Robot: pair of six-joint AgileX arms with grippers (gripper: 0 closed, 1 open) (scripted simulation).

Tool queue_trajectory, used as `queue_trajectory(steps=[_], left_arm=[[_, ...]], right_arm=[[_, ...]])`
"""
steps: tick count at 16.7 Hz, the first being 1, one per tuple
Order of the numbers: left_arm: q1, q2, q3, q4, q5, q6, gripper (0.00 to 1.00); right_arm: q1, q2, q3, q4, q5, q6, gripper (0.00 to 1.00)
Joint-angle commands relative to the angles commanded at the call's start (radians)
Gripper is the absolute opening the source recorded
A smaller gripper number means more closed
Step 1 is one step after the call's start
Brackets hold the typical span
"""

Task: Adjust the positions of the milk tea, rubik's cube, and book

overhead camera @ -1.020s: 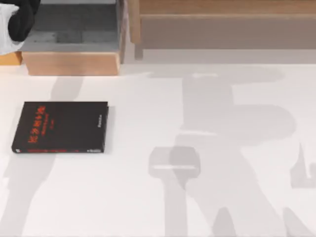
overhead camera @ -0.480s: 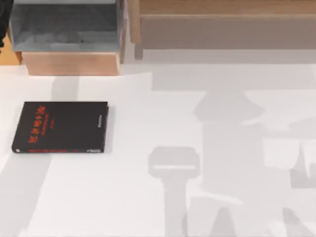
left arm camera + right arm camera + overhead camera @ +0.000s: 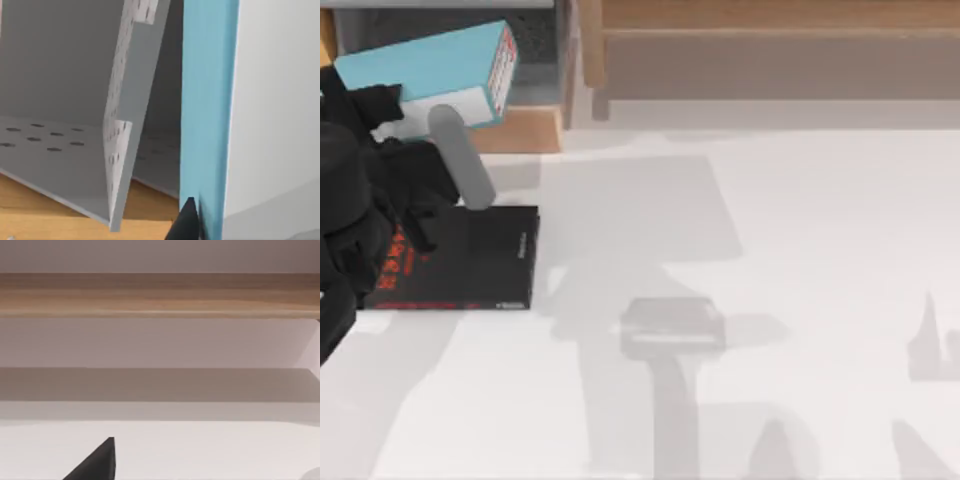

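The left gripper (image 3: 192,222), far left, grips a teal book (image 3: 420,65) by its edge. It looks stiff, thick and fairly heavy, so a firm pinch across the covers should suit it.

Black book (image 3: 470,270) and left arm (image 3: 360,210) crowd the table's (image 3: 770,250) left; rest lies open.

Left part of the black book (image 3: 490,265) hidden under the left arm, teal-blue book (image 3: 425,65) cut by the left wrist view's edges, red lettering too small to read
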Motion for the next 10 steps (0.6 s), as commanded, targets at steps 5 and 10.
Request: queue_trajectory(steps=[5, 10], left_arm=[[-0.036, 0.149, -0.188, 0.034, -0.003, 0.115, 0.0], [-0.04, 0.164, -0.204, 0.036, -0.002, 0.119, 0.0]], right_arm=[[0.0, 0.0, 0.0, 0.0, 0.0, 0.0, 1.0], [0.0, 0.0, 0.0, 0.0, 0.0, 0.0, 1.0]])
